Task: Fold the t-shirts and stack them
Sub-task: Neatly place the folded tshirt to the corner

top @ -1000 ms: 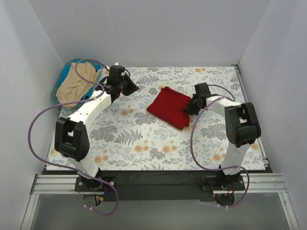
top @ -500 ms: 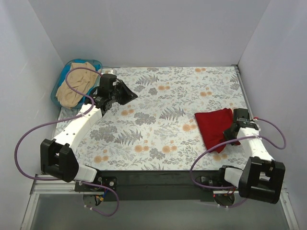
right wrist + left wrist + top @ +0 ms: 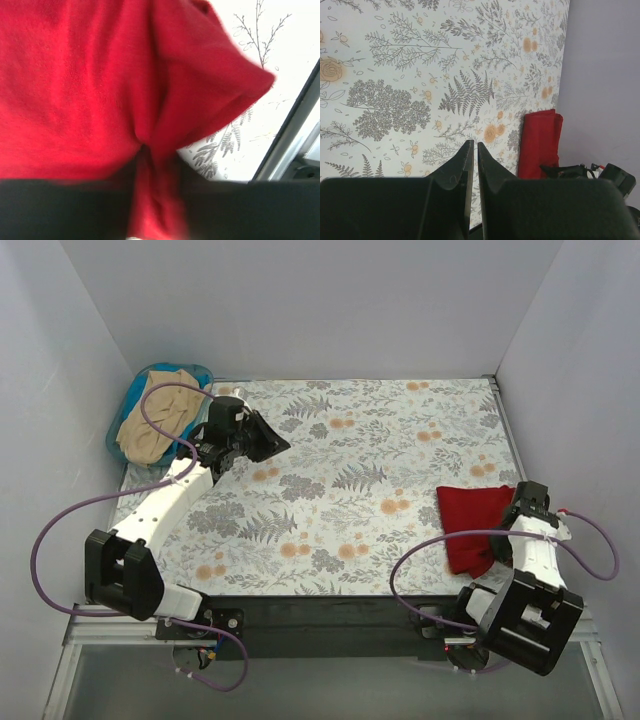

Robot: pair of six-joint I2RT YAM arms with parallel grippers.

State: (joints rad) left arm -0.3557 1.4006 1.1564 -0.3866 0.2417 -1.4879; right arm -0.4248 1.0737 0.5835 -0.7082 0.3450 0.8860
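**Enclosure.** White walls [image 3: 320,310] close off the back, L and R sides of the cell.

**Worktop.** The worktop [image 3: 330,490] carries a leaf-and-flower print cover. A dark base rail [image 3: 330,625] runs along the near edge, with both arm bases bolted to it.

**Arms.** The L arm [image 3: 170,485] stretches fwd toward the far-L corner, wrist near the basket. The R arm [image 3: 535,560] is folded back, wrist low at the near-R edge of the worktop.

**T-shirts.**
- Red t-shirt [image 3: 475,525]: folded into a compact pad, lying at the near-R edge of the worktop, partly under the R wrist. In the R wrist view it fills most of the frame, with one fold bunched toward the fingers. In the L wrist view it shows as a narrow red strip beside the R wall.
- Beige t-shirt [image 3: 155,420]: crumpled, unfolded, inside the blue basket [image 3: 133,392] at the far-L corner. It is well apart from the red t-shirt.

**End effectors.**
- L end effector [image 3: 474,150]: fingers together, only a thin slit between them, nothing held. It hangs above bare print, just beside the basket.
- R end effector [image 3: 152,185]: opening to let go of the red t-shirt, with cloth still in the finger gap. This view is blurred, so finger detail can't be made out.
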